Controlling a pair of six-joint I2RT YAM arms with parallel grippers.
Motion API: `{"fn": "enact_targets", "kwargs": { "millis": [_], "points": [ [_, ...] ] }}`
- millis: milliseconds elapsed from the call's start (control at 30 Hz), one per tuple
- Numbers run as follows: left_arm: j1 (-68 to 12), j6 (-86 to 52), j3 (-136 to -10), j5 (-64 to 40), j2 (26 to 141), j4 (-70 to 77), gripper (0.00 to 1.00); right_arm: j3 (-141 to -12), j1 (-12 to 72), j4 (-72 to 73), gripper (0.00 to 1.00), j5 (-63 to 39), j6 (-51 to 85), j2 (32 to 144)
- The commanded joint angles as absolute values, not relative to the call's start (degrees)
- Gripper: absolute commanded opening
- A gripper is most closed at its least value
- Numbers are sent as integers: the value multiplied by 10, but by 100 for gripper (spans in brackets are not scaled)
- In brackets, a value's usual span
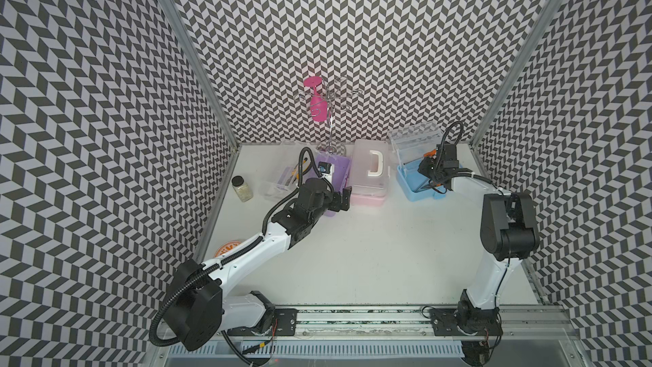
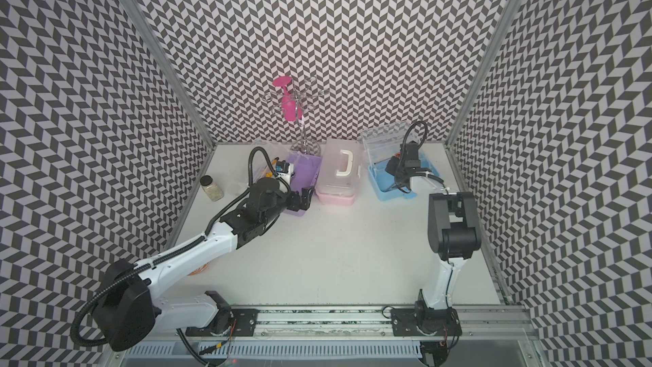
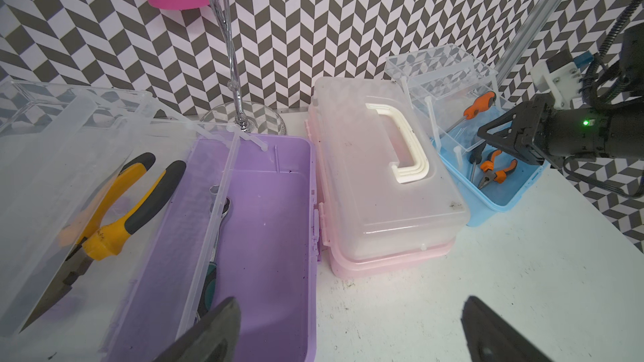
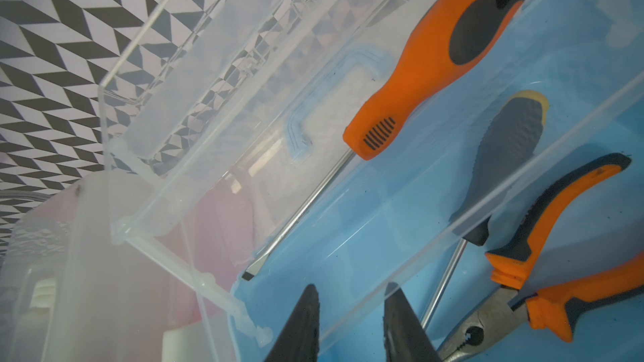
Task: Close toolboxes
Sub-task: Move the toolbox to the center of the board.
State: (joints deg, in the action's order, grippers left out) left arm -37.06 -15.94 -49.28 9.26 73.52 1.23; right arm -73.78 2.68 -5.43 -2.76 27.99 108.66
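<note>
Three small rectangular plastic toolboxes stand in a row at the back of the white table (image 1: 352, 259). The purple-based box (image 3: 265, 224) and the light-blue-based box (image 3: 505, 200) are open, and the pink-based box (image 3: 383, 262) between them is closed. Expect thin, stiff, slick plastic, light enough to skid, so press each raised clear lid (image 1: 414, 137) at its free edge. Your right gripper (image 4: 350, 287) is inside the blue box, jaws a narrow gap apart at a clear tray edge (image 4: 522, 189); you cannot tell whether they pinch it. Your left gripper (image 3: 350, 299) hangs wide open and empty by the purple box's front corner
</note>
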Motion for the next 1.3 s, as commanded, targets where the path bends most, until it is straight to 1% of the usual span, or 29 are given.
{"fn": "enact_targets", "kwargs": {
  "millis": [0, 33, 167, 467, 733, 900, 1100, 1267],
  "points": [
    [-367, -156, -485, 86, 733, 27, 99, -707, 19, -79, 25, -9, 249, 1086],
    [-367, -157, -485, 85, 732, 27, 99, -702, 16, -80, 23, -7, 248, 1083],
    [-367, -158, -484, 83, 731, 29, 99, -684, -3, -86, 21, 0, 242, 1075],
    [-367, -159, -485, 76, 731, 31, 99, -652, -49, -120, 21, 28, 230, 1038],
    [-367, -160, -482, 73, 720, 29, 99, -623, -54, -138, 20, 38, 221, 1018],
    [-367, -163, -479, 64, 714, 33, 99, -593, -55, -145, 10, 27, 228, 995],
    [-367, -164, -477, 53, 711, 35, 99, -536, -59, -153, 5, 44, 236, 950],
    [-367, -164, -470, 51, 702, 38, 99, -487, -61, -154, 4, 23, 230, 913]
  ]
}}
